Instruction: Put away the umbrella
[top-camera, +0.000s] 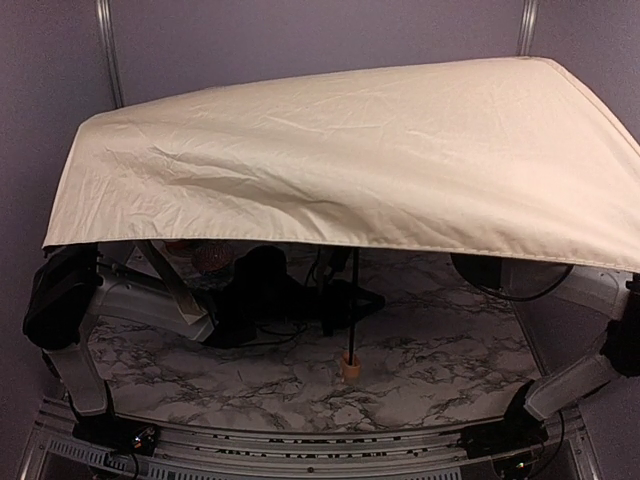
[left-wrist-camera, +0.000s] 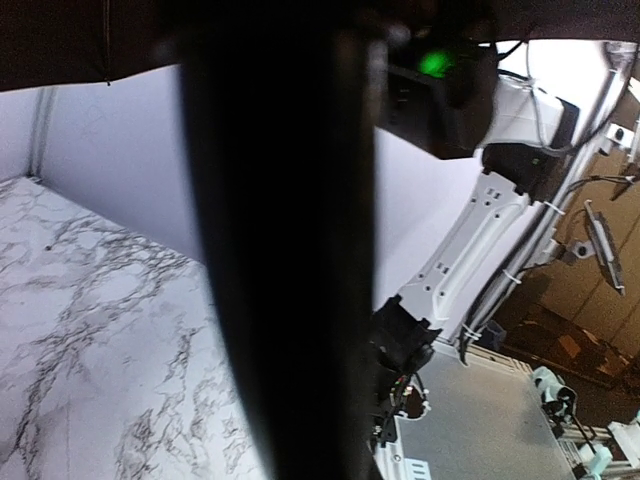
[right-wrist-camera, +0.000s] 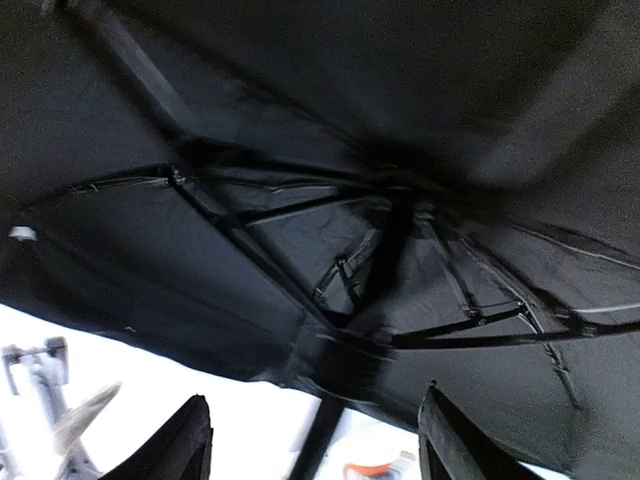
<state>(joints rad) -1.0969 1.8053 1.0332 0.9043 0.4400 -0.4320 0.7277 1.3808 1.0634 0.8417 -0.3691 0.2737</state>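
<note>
— Top external view, item one: what was entered?

— One open umbrella (top-camera: 380, 150), compact, with a cream fabric canopy and black underside, spread over most of the white-and-grey marble-pattern table (top-camera: 440, 370). Thin black shaft (top-camera: 354, 290) roughly upright. Small tan wooden knob handle (top-camera: 350, 366) hanging above the tabletop, near the middle of its front part.

— Item two, the left gripper (top-camera: 345, 300)?

— Black, under the canopy at the shaft, above the handle. Jaws closed right down. They appeared to pinch the shaft, though the contact itself lay in shadow. The left wrist view gave a broad blurred black band in front of the marble.

— Item three, the right gripper (right-wrist-camera: 315, 400)?

— Catalogued from the right wrist view. Two black fingers (right-wrist-camera: 185, 450) stood well apart with the shaft between them. It faced up at the black underside, where thin black ribs (right-wrist-camera: 300, 205) ran out from the hub. From above it was hidden by the canopy.

— And the arms?

— Left arm (top-camera: 60, 300) at the canopy's left edge, right arm (top-camera: 585, 375) at its right edge, both rising under the fabric.
</note>
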